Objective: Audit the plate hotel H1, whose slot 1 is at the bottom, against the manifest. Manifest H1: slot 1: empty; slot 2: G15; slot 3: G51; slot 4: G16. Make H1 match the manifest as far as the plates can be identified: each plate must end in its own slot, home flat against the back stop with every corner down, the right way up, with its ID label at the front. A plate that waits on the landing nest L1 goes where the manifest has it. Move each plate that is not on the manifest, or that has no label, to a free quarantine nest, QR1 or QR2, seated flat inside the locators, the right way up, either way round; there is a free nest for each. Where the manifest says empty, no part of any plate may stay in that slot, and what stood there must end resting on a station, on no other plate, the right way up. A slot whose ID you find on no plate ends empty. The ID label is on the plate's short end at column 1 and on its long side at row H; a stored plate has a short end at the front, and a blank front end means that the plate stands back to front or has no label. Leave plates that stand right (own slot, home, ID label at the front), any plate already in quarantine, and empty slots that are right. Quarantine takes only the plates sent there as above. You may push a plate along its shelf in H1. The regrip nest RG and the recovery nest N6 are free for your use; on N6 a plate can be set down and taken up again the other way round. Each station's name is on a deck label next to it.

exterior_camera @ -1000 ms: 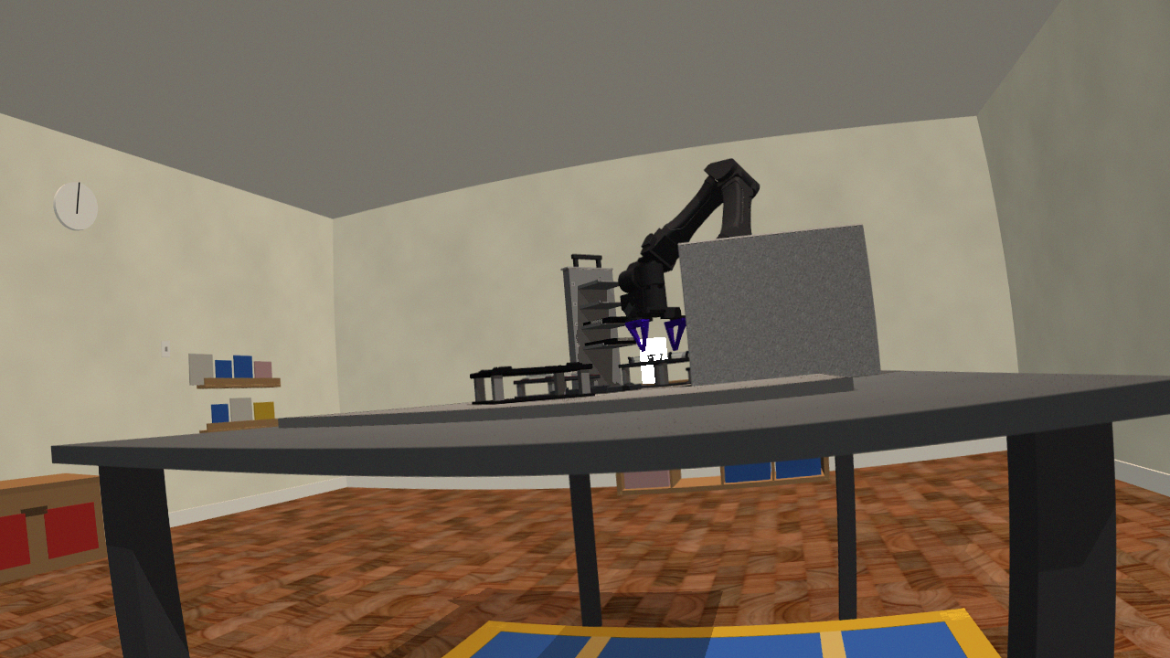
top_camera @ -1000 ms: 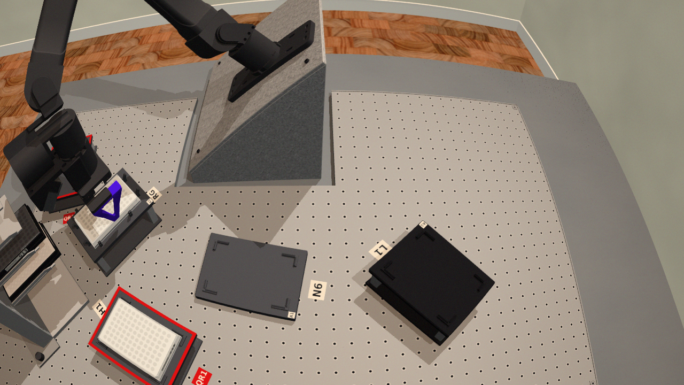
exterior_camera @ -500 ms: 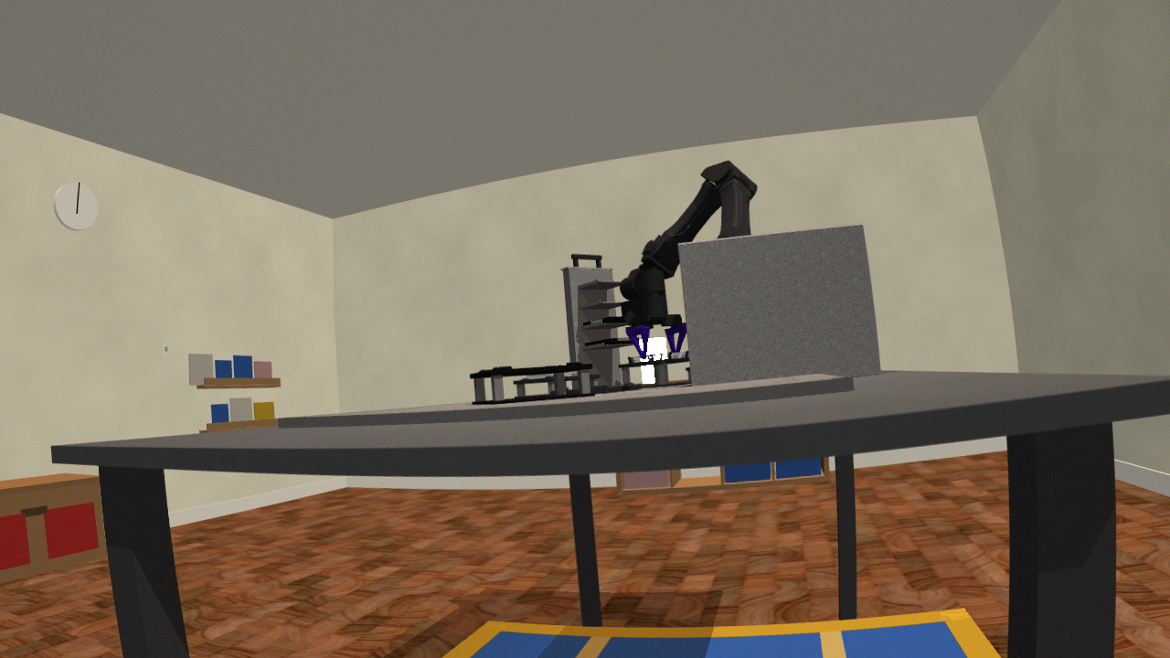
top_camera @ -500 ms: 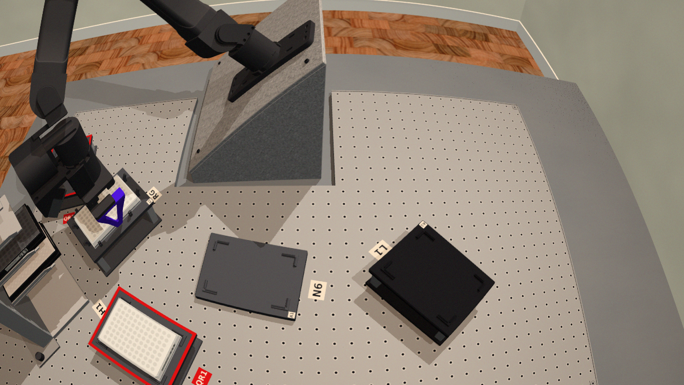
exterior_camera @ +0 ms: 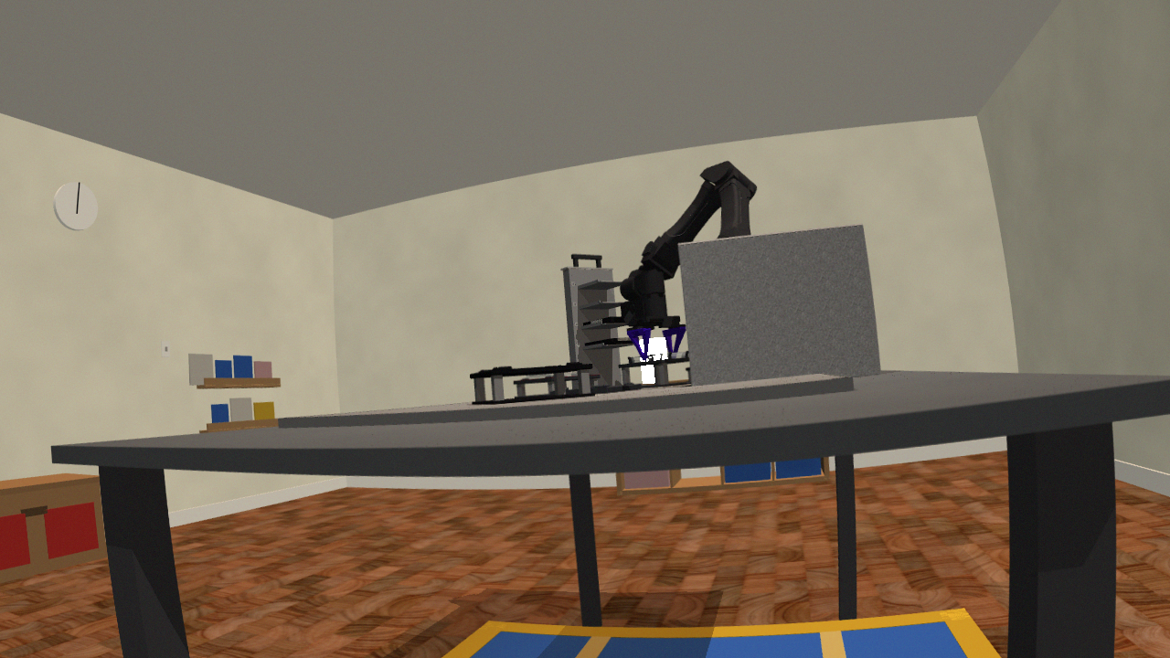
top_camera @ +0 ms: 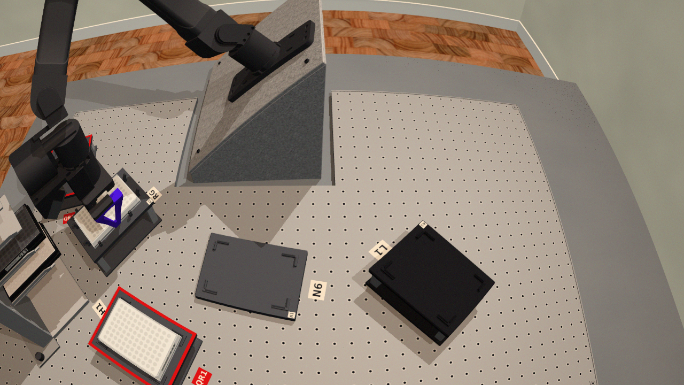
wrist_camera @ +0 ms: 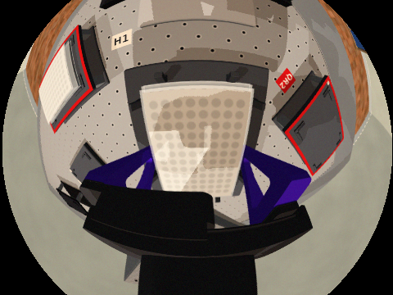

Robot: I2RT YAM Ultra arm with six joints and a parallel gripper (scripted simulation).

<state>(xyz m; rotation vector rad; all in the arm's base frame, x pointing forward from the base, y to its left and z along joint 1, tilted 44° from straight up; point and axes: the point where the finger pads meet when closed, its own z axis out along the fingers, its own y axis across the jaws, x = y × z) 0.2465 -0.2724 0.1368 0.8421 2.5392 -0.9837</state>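
My gripper (top_camera: 106,210) (exterior_camera: 657,355) (wrist_camera: 197,156) points down over the regrip nest RG (top_camera: 124,228) (wrist_camera: 196,70). Its purple fingers lie against the two long sides of a white plate (top_camera: 127,191) (wrist_camera: 201,123), with no gap seen. The plate is right way up on RG; no ID can be read on it. A second white plate (top_camera: 136,335) (wrist_camera: 61,86) sits on the quarantine nest QR1 (top_camera: 186,338). QR2 (wrist_camera: 317,133) is empty. The hotel H1 (exterior_camera: 569,314) is cut off at the left in the top view; dark plates stand on its shelves, IDs too small to read.
The recovery nest N6 (top_camera: 250,277) and the landing nest L1 (top_camera: 430,277) are empty. The grey wedge-shaped arm base (top_camera: 267,138) stands beside RG. H1's front is close to RG and QR1. The arm (top_camera: 52,62) reaches over QR2 in the top view.
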